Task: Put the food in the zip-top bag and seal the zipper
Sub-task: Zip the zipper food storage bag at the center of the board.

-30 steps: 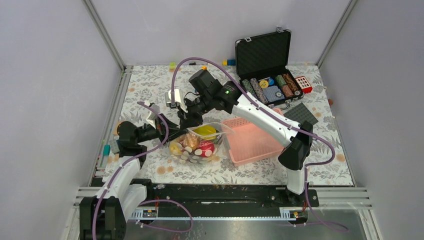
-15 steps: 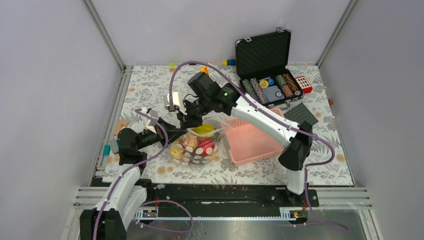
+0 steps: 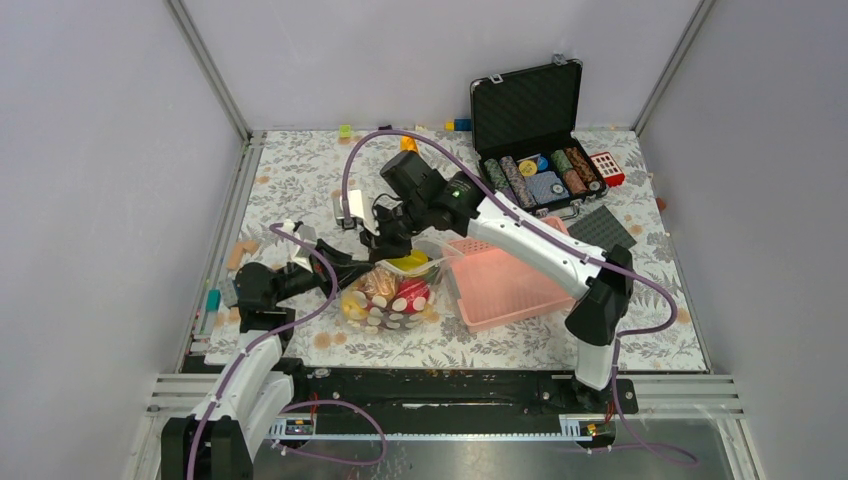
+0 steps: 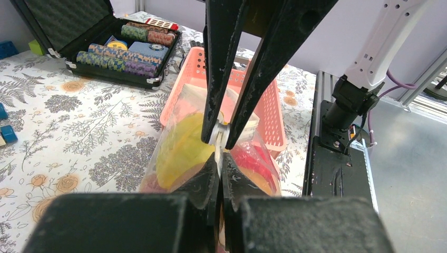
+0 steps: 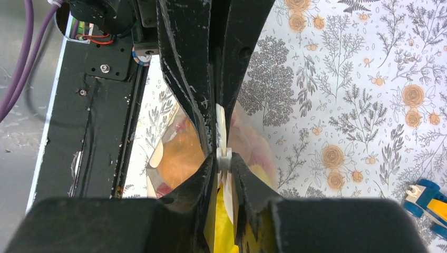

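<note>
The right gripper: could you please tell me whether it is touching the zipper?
Touching: in the left wrist view the right gripper pinches the zipper, no gap.

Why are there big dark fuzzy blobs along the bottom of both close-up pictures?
Left wrist view: the left gripper sits too near the lens, out of focus; the zipper it pinches is sharper. Right wrist view: same with the right gripper.

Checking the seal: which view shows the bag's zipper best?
Left wrist: the zipper runs edge-on between the left gripper and right gripper, both shut on it. Right wrist shows only a short pale strip of it. In the top view the grippers cover it.
</note>
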